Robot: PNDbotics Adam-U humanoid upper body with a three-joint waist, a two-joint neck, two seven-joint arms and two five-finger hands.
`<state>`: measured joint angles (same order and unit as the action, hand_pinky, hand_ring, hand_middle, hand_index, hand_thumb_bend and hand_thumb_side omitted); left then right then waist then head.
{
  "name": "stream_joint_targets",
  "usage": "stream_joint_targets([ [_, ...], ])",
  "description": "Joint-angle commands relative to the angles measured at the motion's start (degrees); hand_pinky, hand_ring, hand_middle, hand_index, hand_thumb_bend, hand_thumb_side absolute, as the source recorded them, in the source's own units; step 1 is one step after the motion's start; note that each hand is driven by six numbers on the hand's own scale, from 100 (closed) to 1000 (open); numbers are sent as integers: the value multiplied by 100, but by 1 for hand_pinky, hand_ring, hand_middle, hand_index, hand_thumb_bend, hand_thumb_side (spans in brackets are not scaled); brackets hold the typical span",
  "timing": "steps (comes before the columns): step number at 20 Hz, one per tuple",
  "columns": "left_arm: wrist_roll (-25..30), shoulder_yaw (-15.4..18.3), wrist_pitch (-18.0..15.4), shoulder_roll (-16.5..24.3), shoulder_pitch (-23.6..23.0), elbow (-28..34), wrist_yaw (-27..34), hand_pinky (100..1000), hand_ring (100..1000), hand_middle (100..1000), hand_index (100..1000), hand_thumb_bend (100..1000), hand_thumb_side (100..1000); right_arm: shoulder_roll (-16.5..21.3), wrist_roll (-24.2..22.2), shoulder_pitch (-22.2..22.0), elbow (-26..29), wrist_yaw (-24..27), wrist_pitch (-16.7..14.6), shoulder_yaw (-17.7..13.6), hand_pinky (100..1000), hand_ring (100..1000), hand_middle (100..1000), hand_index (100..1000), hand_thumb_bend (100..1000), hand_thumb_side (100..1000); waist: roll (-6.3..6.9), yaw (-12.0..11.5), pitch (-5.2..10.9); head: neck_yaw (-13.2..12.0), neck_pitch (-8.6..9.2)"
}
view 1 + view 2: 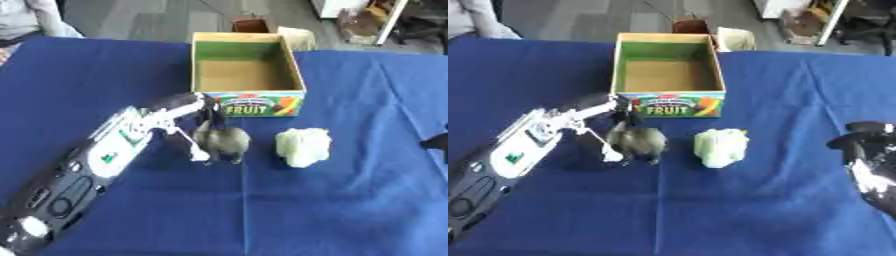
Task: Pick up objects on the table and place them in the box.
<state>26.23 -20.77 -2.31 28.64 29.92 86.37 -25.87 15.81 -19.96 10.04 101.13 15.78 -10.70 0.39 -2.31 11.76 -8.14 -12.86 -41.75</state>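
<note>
left hand (203, 131) curled round grey-brown rounded object (224, 140) | pale green lump (304, 146) beside

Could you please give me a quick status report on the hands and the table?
Left hand curled round dark round object. Right hand idle at right edge. Box empty; pale green object waiting.

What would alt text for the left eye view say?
The robot's left hand curls around a round grey-brown object on a blue tablecloth, beside a pale green lumpy object and before an open cardboard fruit box.
</note>
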Motion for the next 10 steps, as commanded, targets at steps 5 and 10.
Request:
stream_joint_targets([
  [5,-166,1,-56,-26,129,-147,-216,523,454,458,630,334,114,58,-16,43,90,-8,8,-19,694,610,483,702,100,100,4,23,62,18,57],
  [10,-489,169,44,-12,143,-63,-145,460,342,337,536,136,131,56,-8,36,86,-15,9,-28,694,610,483,703,100,100,8,24,59,34,65],
])
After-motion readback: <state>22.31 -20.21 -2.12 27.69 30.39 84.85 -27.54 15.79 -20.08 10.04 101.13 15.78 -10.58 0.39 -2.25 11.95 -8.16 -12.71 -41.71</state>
